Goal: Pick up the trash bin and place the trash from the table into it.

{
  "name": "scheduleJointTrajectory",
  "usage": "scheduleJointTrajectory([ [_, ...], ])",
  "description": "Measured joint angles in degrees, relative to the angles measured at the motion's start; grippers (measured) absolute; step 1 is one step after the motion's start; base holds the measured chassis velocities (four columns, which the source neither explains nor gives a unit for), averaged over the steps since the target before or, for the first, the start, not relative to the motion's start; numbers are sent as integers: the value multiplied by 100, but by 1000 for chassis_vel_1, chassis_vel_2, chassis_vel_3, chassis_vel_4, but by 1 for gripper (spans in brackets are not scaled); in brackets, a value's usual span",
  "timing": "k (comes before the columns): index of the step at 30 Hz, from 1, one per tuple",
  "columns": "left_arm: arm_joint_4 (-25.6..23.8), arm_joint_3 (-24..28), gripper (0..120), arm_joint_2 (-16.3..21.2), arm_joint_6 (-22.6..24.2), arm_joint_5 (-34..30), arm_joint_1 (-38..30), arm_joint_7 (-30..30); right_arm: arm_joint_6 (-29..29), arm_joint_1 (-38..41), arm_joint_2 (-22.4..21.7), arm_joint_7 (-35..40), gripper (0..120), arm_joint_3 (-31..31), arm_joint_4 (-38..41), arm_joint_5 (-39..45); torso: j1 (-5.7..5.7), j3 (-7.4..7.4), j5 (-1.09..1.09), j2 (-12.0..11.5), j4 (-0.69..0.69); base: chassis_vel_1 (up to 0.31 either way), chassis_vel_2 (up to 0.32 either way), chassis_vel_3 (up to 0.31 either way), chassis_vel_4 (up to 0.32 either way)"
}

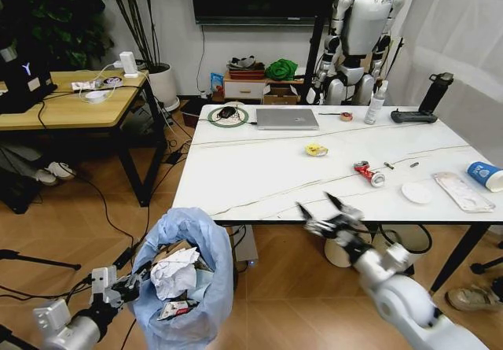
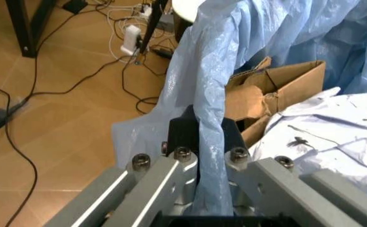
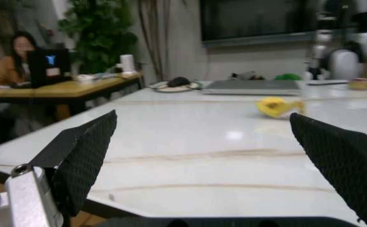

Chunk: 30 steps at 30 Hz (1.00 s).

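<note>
Hanging low beside the near left corner of the table (image 1: 259,177), the trash bin (image 1: 189,287) is carried clear of the wooden floor by the left gripper (image 1: 130,281), whose fingers (image 2: 231,130) are clamped on the bin's rim through the crinkled light-blue liner (image 2: 212,80). Inside it already sit a brown cardboard piece (image 2: 278,87) and crumpled white tissue (image 1: 173,275), with a wrapper lower down.

Several bits of trash lie on the marble-look top, well apart from the bin: a yellow crumpled wrapper (image 1: 316,150) near the middle, a red-and-white can (image 1: 369,175) further right, then a white round lid (image 1: 416,193), a clear flat packet (image 1: 464,191) and a blue paper cup (image 1: 486,175) toward the far right edge.

The right gripper (image 1: 324,211) hovers just at the near table edge, level with the top, its fingers (image 3: 85,156) spread wide apart and holding nothing; from its wrist view the yellow wrapper (image 3: 277,107) lies ahead between them.

By my judgement the bin is already picked up and partly filled, and the step in hand is reaching for the next piece. That calls for the right arm to extend over the table toward the wrapper or the can, come down around it and close, while the left arm holds the bin mouth open and near the edge.
</note>
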Motion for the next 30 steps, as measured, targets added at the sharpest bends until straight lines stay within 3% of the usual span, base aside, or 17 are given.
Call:
scheduleJointTrajectory([
  [3, 92, 63, 0, 31, -41, 29, -36, 36, 77, -349, 383, -8, 100, 476, -21, -243, 0, 0, 1, 0, 0, 0, 0, 0, 0],
  [7, 232, 164, 0, 43, -140, 108, -61, 129, 142, -701, 1260, -4, 100, 951, -41, -480, 0, 0, 1, 0, 0, 0, 0, 0, 0],
  [13, 366, 281, 0, 35, -240, 267, -109, 214, 168, -887, 1792, 2, 100, 1218, -8, -645, 0, 0, 1, 0, 1, 0, 0, 0, 0],
  [21, 486, 429, 0, 3, -328, 314, -232, 293, 169, -1066, 2188, 5, 100, 1299, 35, -767, 1, 1, 0, 0, 0, 0, 0, 0, 0],
  [30, 509, 566, 0, -93, -374, 395, -181, 321, 163, -1052, 2255, -20, 100, 1239, 12, -733, 1, 1, 0, 0, 1, 0, 0, 0, 0],
])
